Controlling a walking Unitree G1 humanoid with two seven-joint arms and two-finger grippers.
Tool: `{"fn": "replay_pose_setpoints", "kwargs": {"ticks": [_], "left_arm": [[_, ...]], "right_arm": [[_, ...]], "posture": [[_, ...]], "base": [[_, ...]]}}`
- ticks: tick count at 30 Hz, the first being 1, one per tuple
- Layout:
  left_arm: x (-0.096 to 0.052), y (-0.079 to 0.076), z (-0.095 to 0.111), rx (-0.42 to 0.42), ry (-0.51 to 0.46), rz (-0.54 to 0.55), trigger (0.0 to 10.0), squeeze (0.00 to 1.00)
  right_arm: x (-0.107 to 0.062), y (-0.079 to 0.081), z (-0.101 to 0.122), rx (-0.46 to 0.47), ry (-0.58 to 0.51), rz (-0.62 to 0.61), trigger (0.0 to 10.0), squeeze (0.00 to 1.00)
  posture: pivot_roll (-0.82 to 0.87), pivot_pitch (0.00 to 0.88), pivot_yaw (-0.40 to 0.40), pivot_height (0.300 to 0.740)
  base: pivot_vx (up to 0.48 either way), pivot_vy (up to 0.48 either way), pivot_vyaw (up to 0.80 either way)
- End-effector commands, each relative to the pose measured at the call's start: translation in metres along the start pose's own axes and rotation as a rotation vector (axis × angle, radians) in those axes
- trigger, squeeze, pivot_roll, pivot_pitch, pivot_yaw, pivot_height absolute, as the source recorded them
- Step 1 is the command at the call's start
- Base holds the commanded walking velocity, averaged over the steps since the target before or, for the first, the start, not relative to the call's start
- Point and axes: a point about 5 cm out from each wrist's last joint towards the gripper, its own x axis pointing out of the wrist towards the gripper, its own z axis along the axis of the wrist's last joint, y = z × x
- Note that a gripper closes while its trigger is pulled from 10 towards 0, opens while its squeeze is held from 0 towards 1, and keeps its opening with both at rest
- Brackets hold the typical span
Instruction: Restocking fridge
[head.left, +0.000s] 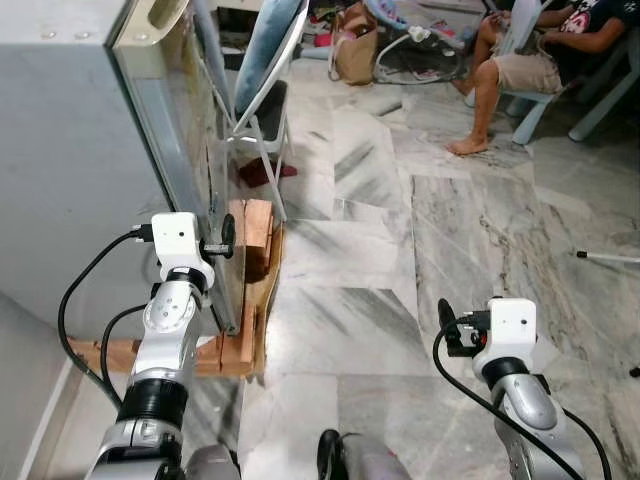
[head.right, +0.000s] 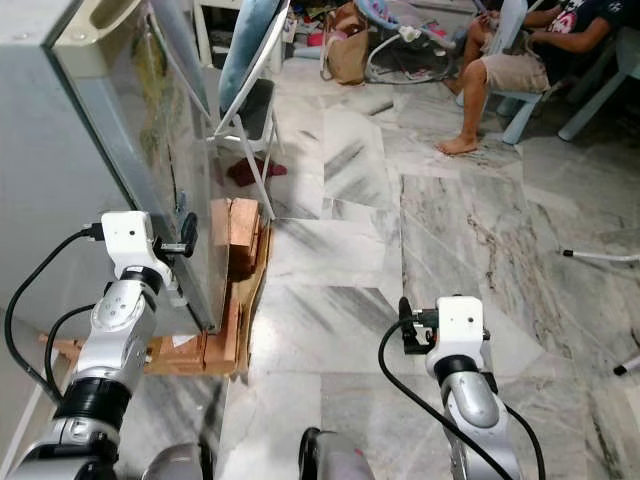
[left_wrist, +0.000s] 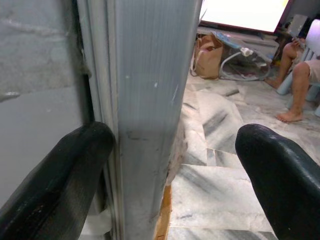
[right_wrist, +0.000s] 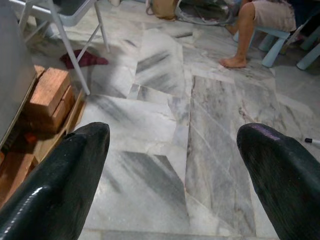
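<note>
The grey fridge (head.left: 60, 150) stands at my left on wooden blocks. Its door edge (left_wrist: 150, 100) runs upright between the two fingers of my left gripper (head.left: 222, 243). One finger (left_wrist: 60, 175) lies at the dark gap between door and body, the other stands well off to the floor side. That gripper is open and straddles the edge low down. My right gripper (head.left: 447, 325) hangs open over the marble floor at the lower right, and nothing lies between its fingers (right_wrist: 65, 170).
Wooden blocks (head.left: 255, 240) prop the fridge's foot. A folding chair (head.left: 262, 90) leans just beyond the door, with a red cloth (head.left: 262, 172) beneath. A person (head.left: 530, 50) sits at the far right near a bag (head.left: 355, 50). A thin white rod (head.left: 605, 257) lies on the floor.
</note>
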Motion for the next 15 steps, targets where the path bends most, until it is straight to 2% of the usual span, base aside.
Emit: {"fn": "replay_pose_setpoints", "kwargs": {"ticks": [1,2,3,4,5,8,9,10,11,12,13,15], "left_arm": [[0.011,-0.018,0.018,0.004,-0.055,-0.089,10.0,0.00],[0.011,-0.018,0.018,0.004,-0.055,-0.089,10.0,0.00],[0.015,-0.034,0.024,0.003,-0.057,-0.161,10.0,0.00],[0.015,-0.034,0.024,0.003,-0.057,-0.161,10.0,0.00],[0.016,-0.041,0.026,0.004,-0.056,-0.195,10.0,0.00],[0.009,-0.098,0.036,0.018,-0.074,-0.494,10.0,0.00],[-0.003,-0.134,0.044,0.005,-0.085,-0.680,10.0,0.00],[-0.003,-0.134,0.044,0.005,-0.085,-0.680,10.0,0.00],[-0.014,-0.155,0.050,0.016,-0.111,-0.801,10.0,0.00],[-0.052,-0.204,0.071,-0.046,-0.157,-1.071,10.0,0.00],[-0.052,-0.204,0.071,-0.046,-0.157,-1.071,10.0,0.00],[-0.072,-0.223,0.083,-0.094,-0.180,-1.183,10.0,0.00]], "right_arm": [[-0.003,-0.007,-0.001,-0.018,0.018,-0.023,10.0,0.00],[-0.003,-0.007,-0.001,-0.018,0.018,-0.023,10.0,0.00],[-0.004,-0.008,-0.004,-0.029,0.036,-0.028,10.0,0.00],[-0.004,-0.008,-0.004,-0.029,0.036,-0.028,10.0,0.00],[-0.005,-0.009,-0.005,-0.034,0.045,-0.029,10.0,0.00],[-0.005,-0.008,-0.011,-0.033,0.078,-0.032,10.0,0.00],[-0.005,-0.006,-0.011,-0.033,0.081,-0.024,10.0,0.00],[-0.005,-0.006,-0.011,-0.033,0.081,-0.024,10.0,0.00],[-0.004,-0.005,-0.011,-0.033,0.083,-0.020,10.0,0.00],[-0.004,-0.004,-0.012,-0.030,0.091,-0.013,10.0,0.00],[-0.004,-0.004,-0.012,-0.030,0.091,-0.013,10.0,0.00],[-0.003,-0.003,-0.013,-0.029,0.094,-0.010,10.0,0.00]], "posture": [[-0.02,0.147,-0.103,0.740],[-0.02,0.147,-0.103,0.740],[-0.02,0.149,-0.101,0.740],[-0.02,0.149,-0.101,0.740],[-0.02,0.149,-0.101,0.740],[-0.02,0.149,-0.100,0.740],[-0.01,0.149,-0.099,0.740],[-0.01,0.149,-0.099,0.740],[-0.01,0.149,-0.100,0.740],[0.00,0.148,-0.098,0.740],[0.00,0.148,-0.098,0.740],[0.00,0.147,-0.095,0.740]], "base": [[0.000,0.000,0.00],[0.000,0.000,0.00],[0.000,0.000,0.00],[0.000,0.000,0.00],[0.000,0.000,0.00],[0.000,0.000,0.00],[0.000,0.000,0.00],[0.000,0.000,0.00],[0.000,0.000,0.00],[0.000,0.000,0.00],[0.000,0.000,0.00],[0.000,0.000,0.00]]}}
